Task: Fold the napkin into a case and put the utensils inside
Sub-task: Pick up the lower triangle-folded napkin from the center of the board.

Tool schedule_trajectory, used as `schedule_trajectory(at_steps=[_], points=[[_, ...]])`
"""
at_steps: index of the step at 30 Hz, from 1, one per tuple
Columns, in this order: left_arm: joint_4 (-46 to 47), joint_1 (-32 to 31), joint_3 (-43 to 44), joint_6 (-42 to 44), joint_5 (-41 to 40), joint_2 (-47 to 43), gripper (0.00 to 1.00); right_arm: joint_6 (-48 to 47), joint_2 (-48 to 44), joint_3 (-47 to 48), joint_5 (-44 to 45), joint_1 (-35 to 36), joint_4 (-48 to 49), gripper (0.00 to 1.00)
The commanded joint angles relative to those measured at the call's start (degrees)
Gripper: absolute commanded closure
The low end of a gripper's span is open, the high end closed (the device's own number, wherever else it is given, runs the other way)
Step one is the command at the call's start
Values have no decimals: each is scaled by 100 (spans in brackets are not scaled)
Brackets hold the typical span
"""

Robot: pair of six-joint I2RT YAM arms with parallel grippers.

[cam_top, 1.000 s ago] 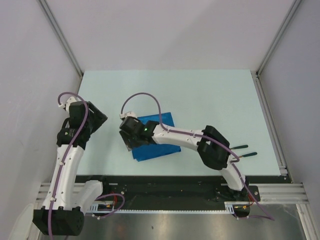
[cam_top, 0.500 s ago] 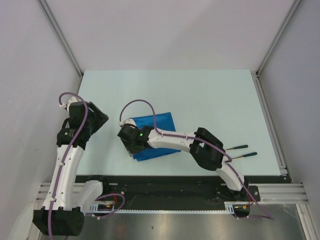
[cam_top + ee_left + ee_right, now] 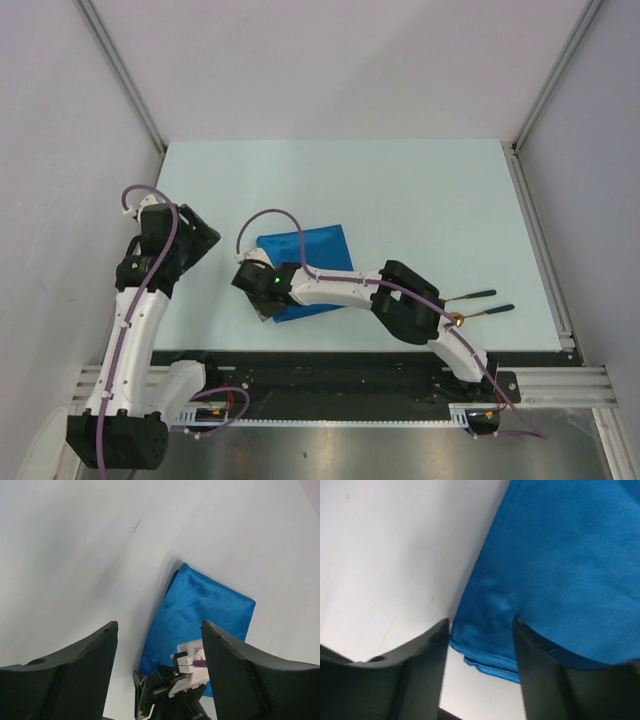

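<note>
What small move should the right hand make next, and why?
Probably close the right hand on the napkin. It is open and straddles the napkin's corner, where the folded layers show at the edge, so a pinch there seems ready. The hand sits low, down at the table.

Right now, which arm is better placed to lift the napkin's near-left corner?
Right. The right claw, open, straddles that corner of the napkin; the left claw hangs open, off the cloth to its left.
</note>
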Motion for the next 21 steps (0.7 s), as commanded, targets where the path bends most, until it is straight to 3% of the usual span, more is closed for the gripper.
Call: schedule_trajectory(at_steps=[1,3,6,12,16,18,21], points=[[114,34,-23,-48,127,177,27,293,316,-306,72,38,-110,49],[105,34,-22,-21,153,282,26,372,333,-464,203,38,-102,64],[114,208,-127,-12,171,397,25,407,368,-597,257,-23,-40,79],[412,385,-409,-12,662,757,23,136,71,-789,144,-93,355,100],[939,385,-541,206,1548,1222,21,56,-552,-1271,-366,-225,943,100],[1534,385,-707,269,2424,1407,20,108,-860,-1658,-917,-313,1627,100],[2097,350,-830,94,3017,1776,16,354,-1441,-2511,-1673,-567,2594,100]])
